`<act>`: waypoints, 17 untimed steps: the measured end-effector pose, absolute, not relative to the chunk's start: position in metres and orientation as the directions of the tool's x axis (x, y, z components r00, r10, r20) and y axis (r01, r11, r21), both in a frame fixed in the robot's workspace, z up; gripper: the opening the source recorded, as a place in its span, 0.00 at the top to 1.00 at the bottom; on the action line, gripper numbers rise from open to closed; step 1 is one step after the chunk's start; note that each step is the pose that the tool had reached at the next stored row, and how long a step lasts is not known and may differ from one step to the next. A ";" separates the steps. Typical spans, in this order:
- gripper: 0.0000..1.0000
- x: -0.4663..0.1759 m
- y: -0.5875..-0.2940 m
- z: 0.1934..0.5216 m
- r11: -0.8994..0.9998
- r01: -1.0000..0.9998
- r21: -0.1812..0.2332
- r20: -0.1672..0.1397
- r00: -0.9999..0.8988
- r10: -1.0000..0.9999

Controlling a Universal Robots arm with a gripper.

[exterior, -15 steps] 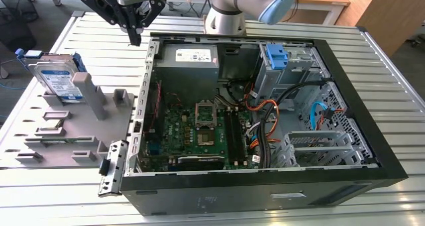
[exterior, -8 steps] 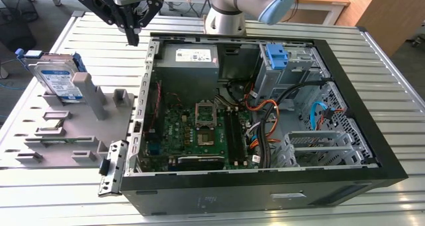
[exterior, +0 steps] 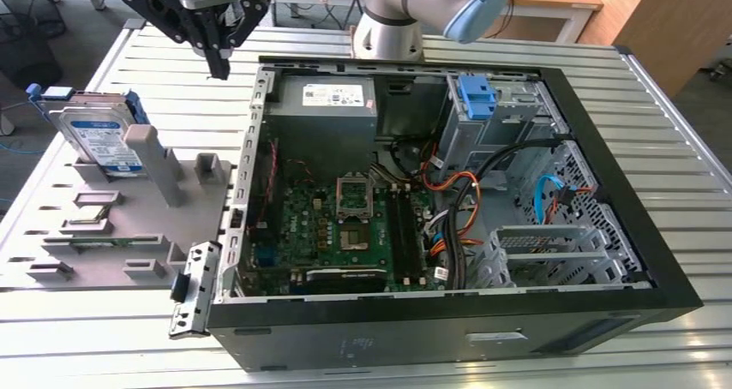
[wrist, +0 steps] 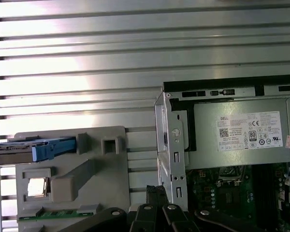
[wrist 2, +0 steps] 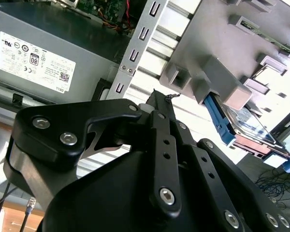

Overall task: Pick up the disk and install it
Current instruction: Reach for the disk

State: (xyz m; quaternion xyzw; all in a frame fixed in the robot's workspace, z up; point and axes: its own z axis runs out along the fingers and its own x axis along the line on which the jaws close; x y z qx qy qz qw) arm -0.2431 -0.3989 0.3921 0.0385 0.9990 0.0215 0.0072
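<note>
The disk [exterior: 101, 136], a silver drive with a white-and-blue label in a blue frame, stands on edge in a slot at the far end of the grey holder [exterior: 115, 235], at the exterior view's left. The first wrist view shows the disk [wrist: 34, 148] edge-on, and in the second wrist view the disk [wrist 2: 245, 123] sits behind a grey post. My gripper [exterior: 218, 70] hangs above the slatted table between the holder and the computer case, to the right of the disk and apart from it. Its fingers [wrist 2: 160, 104] are shut together with nothing held, as the gripper [wrist: 156, 189] also shows.
The open computer case [exterior: 640, 260] fills the exterior view's right, with the grey power supply [exterior: 326, 98], the motherboard [exterior: 343, 218] and a blue bracket [exterior: 472, 93] at its far corner. A loose metal latch strip [exterior: 192, 290] lies by the case's near left corner.
</note>
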 end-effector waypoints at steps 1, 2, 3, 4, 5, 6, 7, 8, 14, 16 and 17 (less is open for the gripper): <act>0.89 -0.245 -0.399 0.392 0.996 0.077 0.043 -0.013 -0.997 0.077; 0.89 -0.246 -0.399 0.392 0.996 0.077 0.043 -0.013 -0.997 0.077; 0.89 -0.248 -0.399 0.392 0.996 0.077 0.043 -0.013 -0.997 0.077; 0.89 -0.249 -0.399 0.392 0.996 0.077 0.043 -0.013 -0.997 0.077; 0.89 -0.251 -0.399 0.391 0.996 0.077 0.044 -0.013 -0.997 0.077; 0.89 -0.253 -0.399 0.391 0.996 0.077 0.044 -0.013 -0.997 0.077; 0.89 -0.255 -0.399 0.391 0.996 0.077 0.043 -0.013 -0.997 0.077; 0.89 -0.259 -0.399 0.391 0.996 0.076 0.044 -0.013 -0.997 0.077; 0.89 -0.271 -0.399 0.390 0.996 0.077 0.044 -0.014 -0.997 0.077; 0.89 -0.276 -0.399 0.390 0.996 0.077 0.044 -0.014 -0.997 0.077; 0.89 -0.278 -0.399 0.390 0.996 0.076 0.044 -0.015 -0.997 0.077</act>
